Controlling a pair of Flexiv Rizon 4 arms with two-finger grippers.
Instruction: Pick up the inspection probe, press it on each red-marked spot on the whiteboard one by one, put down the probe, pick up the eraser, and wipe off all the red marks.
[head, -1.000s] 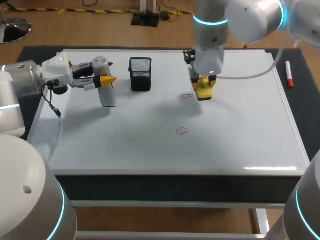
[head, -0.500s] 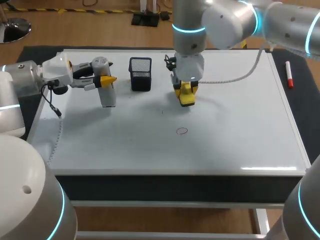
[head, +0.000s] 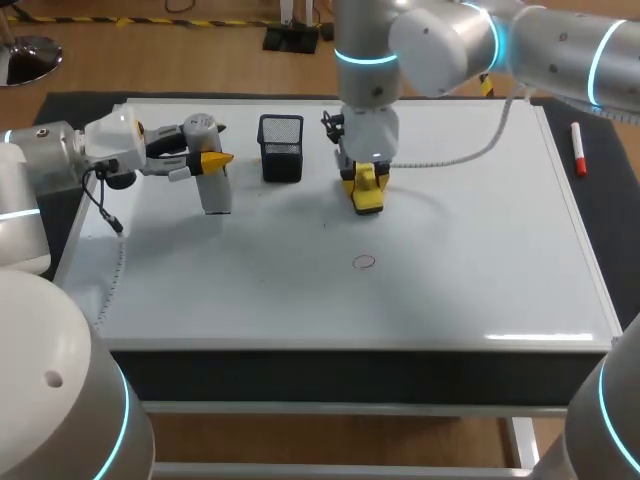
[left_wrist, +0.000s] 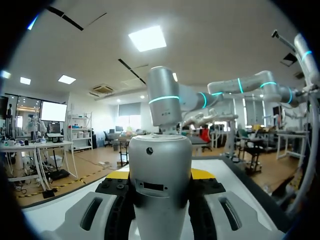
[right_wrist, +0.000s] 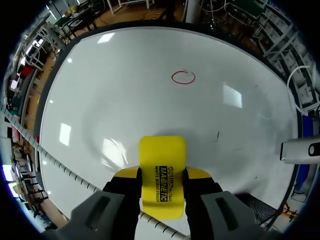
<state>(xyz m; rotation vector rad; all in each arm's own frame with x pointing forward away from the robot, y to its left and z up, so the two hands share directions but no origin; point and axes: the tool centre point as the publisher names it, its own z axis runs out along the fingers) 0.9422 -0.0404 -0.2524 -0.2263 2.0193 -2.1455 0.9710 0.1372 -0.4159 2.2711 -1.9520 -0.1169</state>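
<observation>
The silver inspection probe (head: 214, 188) stands upright over the left of the whiteboard (head: 470, 260), and my left gripper (head: 207, 160) is shut on its upper part. In the left wrist view the probe (left_wrist: 160, 185) fills the gap between the fingers. My right gripper (head: 366, 180) is shut on the yellow eraser (head: 368, 198), which rests flat on the board right of the cup. One red circle (head: 363, 262) shows nearer the front edge. In the right wrist view that red circle (right_wrist: 183, 77) lies ahead of the eraser (right_wrist: 161, 172), apart from it.
A black mesh cup (head: 281, 147) stands at the back of the board between the two grippers. A red marker (head: 578, 148) lies on the dark mat past the board's right edge. A grey cable (head: 470, 150) trails from my right arm over the board.
My right arm has slid the eraser leftward across the board. The red circle that lay just left of it a second ago no longer shows. The left arm has kept still.
</observation>
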